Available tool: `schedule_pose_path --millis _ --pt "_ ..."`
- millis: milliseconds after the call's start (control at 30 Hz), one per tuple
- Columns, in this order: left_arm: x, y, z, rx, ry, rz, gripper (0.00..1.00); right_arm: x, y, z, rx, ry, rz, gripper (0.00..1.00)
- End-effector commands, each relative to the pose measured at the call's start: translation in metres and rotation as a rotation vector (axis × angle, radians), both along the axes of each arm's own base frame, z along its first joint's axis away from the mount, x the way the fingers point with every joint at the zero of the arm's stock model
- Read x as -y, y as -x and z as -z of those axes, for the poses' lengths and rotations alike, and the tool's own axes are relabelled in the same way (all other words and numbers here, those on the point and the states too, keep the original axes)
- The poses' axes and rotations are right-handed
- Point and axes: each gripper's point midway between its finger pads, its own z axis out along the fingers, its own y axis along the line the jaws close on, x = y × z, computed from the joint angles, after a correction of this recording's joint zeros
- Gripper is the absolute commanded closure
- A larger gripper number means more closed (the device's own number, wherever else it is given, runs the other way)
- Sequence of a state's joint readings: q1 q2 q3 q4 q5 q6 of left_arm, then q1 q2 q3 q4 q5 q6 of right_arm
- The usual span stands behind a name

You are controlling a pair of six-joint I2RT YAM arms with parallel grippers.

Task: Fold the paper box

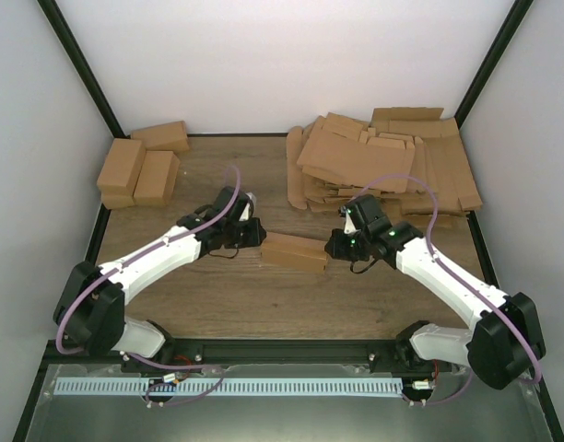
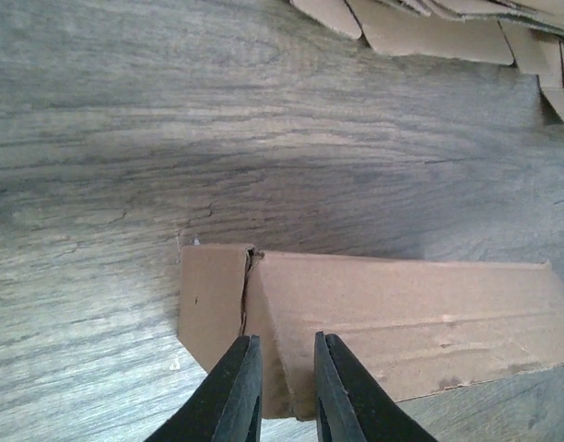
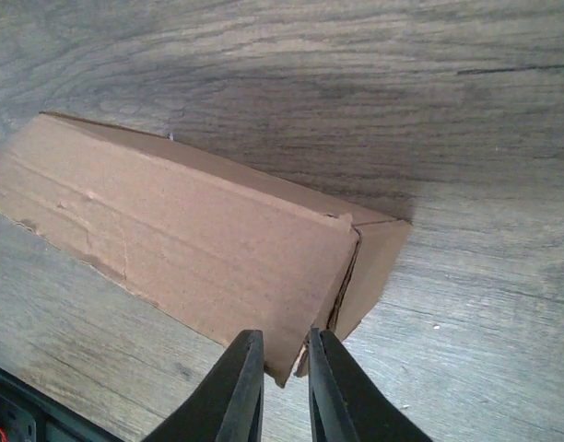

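A partly folded brown paper box (image 1: 294,251) lies on the wooden table between the two arms. My left gripper (image 1: 257,237) is at its left end. In the left wrist view the gripper (image 2: 287,343) is closed to a narrow gap on the near corner of the box (image 2: 402,313), beside the folded end flap (image 2: 211,299). My right gripper (image 1: 332,246) is at the right end. In the right wrist view it (image 3: 287,336) pinches the near corner of the box (image 3: 171,239), next to the end flap (image 3: 374,262).
A pile of flat cardboard blanks (image 1: 383,161) lies at the back right; its edge shows in the left wrist view (image 2: 429,28). Several folded boxes (image 1: 139,170) stand at the back left. The black frame rail (image 1: 291,352) runs along the near edge.
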State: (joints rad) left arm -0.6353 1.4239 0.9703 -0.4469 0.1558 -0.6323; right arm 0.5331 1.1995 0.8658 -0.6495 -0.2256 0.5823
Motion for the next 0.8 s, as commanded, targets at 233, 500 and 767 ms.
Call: schedule_pose_path --millis 233,500,767 --pt "-0.007 0.018 0.045 -0.081 -0.017 0.000 0.83 0.006 0.013 0.031 -0.050 0.016 0.004 0.85" --pt "-0.011 0.015 0.044 -0.066 -0.047 -0.017 0.81 0.009 0.006 0.022 0.001 0.030 0.007 0.73" --pt "-0.021 0.001 -0.015 0.055 -0.013 -0.052 0.58 0.001 -0.007 -0.024 0.105 -0.061 -0.040 0.67"
